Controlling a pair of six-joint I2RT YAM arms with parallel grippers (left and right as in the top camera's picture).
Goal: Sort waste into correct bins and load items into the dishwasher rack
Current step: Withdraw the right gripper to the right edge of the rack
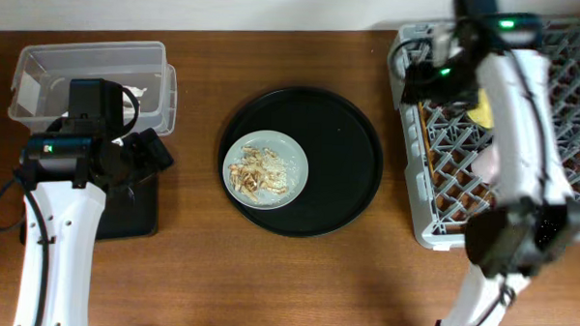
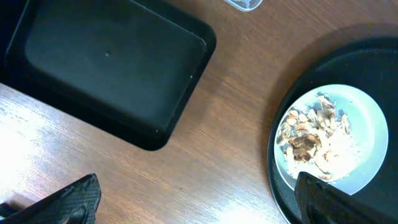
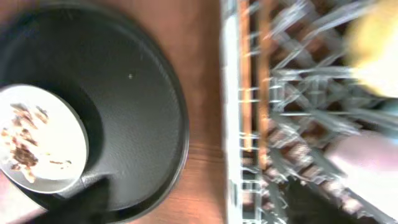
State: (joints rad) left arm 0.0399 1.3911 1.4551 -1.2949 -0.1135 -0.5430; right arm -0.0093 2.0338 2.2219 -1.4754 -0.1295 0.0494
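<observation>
Overhead, the pale grey-green plate sat left of centre on the large round black tray in the middle of the counter, with beige-brown food scraps heaped on it. The clear box stood at the far left. The shallow black tray lay just beside it on the robot's side, half hidden under the left arm. The left wrist view showed what that arm covered: the shallow tray's rim and smooth dark floor. It also showed the left hand hanging released above the bare wood between that tray and the round one, its fingers spread toward both lower corners with nothing between them. The grey dishwasher rack filled the right side. From overhead the right arm crossed much of the rack, leaving only a sliver of the yellow bowl in sight. The right wrist view (badly blurred) looked down over the rack's left edge and the round tray beside it. It added a yellow smear and a pink one inside the rack, the pink too soft to name. The right hand was released too, its dark fingers wide apart at the bottom edge and holding nothing.
</observation>
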